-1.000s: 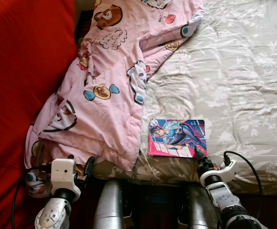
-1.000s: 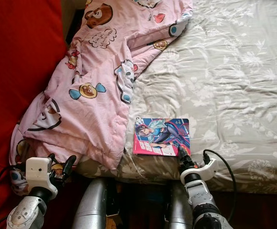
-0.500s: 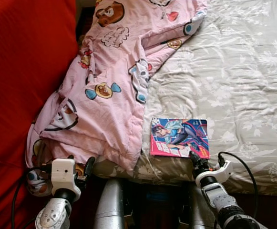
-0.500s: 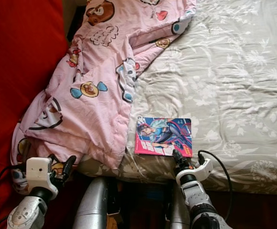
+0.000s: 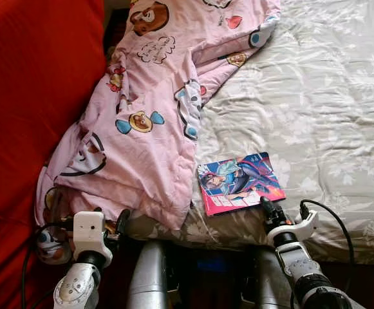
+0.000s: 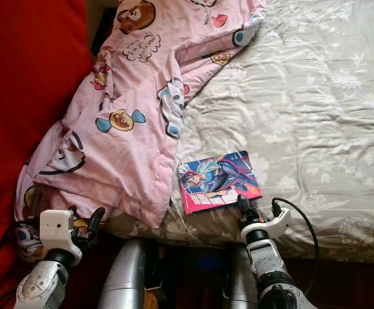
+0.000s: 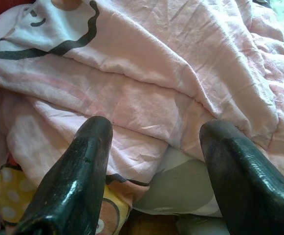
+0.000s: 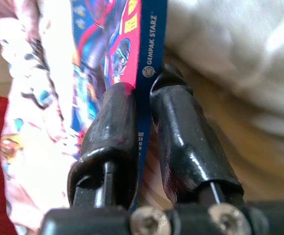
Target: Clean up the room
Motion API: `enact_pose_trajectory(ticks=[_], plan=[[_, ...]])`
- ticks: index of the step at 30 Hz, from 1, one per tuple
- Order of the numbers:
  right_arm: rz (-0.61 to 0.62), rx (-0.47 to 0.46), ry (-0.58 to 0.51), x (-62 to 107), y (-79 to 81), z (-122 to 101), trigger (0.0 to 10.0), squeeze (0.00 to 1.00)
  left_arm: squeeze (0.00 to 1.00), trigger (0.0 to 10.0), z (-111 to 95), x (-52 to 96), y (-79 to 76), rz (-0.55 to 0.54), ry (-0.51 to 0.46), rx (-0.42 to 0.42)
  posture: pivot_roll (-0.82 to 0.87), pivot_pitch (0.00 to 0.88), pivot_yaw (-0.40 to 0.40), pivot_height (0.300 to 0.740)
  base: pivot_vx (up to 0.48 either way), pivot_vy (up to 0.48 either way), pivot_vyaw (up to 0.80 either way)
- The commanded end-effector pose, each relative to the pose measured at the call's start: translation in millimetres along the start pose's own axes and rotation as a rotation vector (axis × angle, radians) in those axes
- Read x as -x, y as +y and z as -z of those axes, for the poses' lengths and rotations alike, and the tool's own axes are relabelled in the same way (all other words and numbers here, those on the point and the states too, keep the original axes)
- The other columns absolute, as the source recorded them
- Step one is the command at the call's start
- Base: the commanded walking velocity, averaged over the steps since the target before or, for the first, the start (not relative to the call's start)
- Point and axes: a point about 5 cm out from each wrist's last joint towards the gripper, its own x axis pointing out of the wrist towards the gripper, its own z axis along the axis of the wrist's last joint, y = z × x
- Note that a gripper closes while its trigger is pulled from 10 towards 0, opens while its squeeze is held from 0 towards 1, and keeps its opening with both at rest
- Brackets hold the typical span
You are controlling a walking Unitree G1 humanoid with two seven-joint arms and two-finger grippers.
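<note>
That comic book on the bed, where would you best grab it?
By its near edge, from the bed's foot: the comic book lies flat and thin, that edge nearest the bed's edge. The right gripper has its fingers pinched on it there.

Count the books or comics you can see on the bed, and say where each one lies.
1. The comic book lies near the bed's front edge, beside the pink blanket, its edge clamped by the right gripper. Others may be hidden under the blanket.

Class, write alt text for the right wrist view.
The right gripper pinches the edge of a colourful comic book between its two black fingers. Pale bedsheet lies behind.
</note>
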Motion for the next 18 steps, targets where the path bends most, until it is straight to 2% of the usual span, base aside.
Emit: enact_pose_trajectory(ticks=[1, 3, 7, 9, 10, 11, 13, 14, 15, 16, 17, 18], plan=[[-0.016, -0.015, -0.054, 6.3, -4.5, -2.6, 0.0, 0.00, 0.00, 10.0, 11.5, 5.5, 3.2, -0.017, 0.045, -0.024, 0.09, 0.301, 0.090, 0.615, 0.000, 0.000, 0.00], [-0.045, -0.002, -0.089, 5.8, -0.9, -7.2, 0.0, 0.00, 0.00, 10.0, 12.9, 3.2, 2.1, -0.018, 0.044, -0.022, 0.08, 0.295, 0.084, 0.615, 0.000, 0.000, 0.00], [-0.052, 0.087, -0.146, 6.9, 4.7, -13.1, 0.0, 0.00, 0.00, 10.0, 15.3, -0.6, -1.1, -0.020, 0.043, -0.016, 0.06, 0.287, 0.072, 0.615, 0.000, 0.000, 0.00], [-0.015, 0.163, -0.175, 8.5, 5.5, -17.0, 0.0, 0.00, 0.00, 10.0, 16.4, -2.3, -2.9, -0.023, 0.040, -0.009, 0.04, 0.278, 0.059, 0.615, 0.000, 0.000, 0.00], [-0.001, 0.229, -0.181, 9.4, 6.9, -18.5, 0.0, 0.00, 0.00, 10.0, 16.8, -2.8, -3.4, -0.026, 0.039, -0.007, 0.04, 0.277, 0.057, 0.615, 0.000, 0.000, 0.00], [0.005, 0.355, -0.180, 11.3, 11.0, -19.5, 0.0, 0.00, 0.00, 10.0, 18.7, -3.7, -4.2, -0.037, 0.041, -0.004, 0.02, 0.270, 0.047, 0.615, 0.000, 0.000, 0.00], [0.001, 0.392, -0.174, 12.7, 13.4, -19.5, 0.0, 0.00, 0.00, 10.0, 20.4, -4.2, -4.8, -0.046, 0.043, 0.001, 0.02, 0.265, 0.041, 0.615, 0.000, 0.000, 0.00], [-0.007, 0.445, -0.162, 14.1, 16.1, -19.8, 2.0, 0.00, 0.00, 10.0, 22.4, -3.8, -4.8, -0.053, 0.047, 0.006, 0.02, 0.265, 0.039, 0.615, 0.000, 0.000, 0.00], [-0.032, 0.576, -0.132, 17.4, 22.4, -19.9, 10.0, 0.00, 0.00, 10.0, 26.9, -3.3, -4.7, -0.067, 0.055, 0.015, 0.01, 0.260, 0.030, 0.615, 0.000, 0.000, 0.00], [-0.032, 0.576, -0.132, 17.4, 22.4, -19.9, 10.0, 0.00, 0.00, 10.0, 26.9, -3.3, -4.7, -0.067, 0.055, 0.015, 0.01, 0.260, 0.030, 0.615, 0.000, 0.000, 0.00], [-0.046, 0.684, -0.115, 19.2, 26.7, -20.7, 10.0, 0.00, 0.00, 10.0, 29.9, -2.7, -4.2, -0.079, 0.063, 0.023, 0.00, 0.255, 0.021, 0.615, 0.000, 0.000, 0.00], [-0.054, 0.752, -0.108, 20.6, 29.5, -21.1, 10.0, 0.00, 0.00, 10.0, 31.9, -2.4, -4.1, -0.086, 0.067, 0.029, -0.01, 0.253, 0.019, 0.615, 0.000, 0.000, 0.00]])
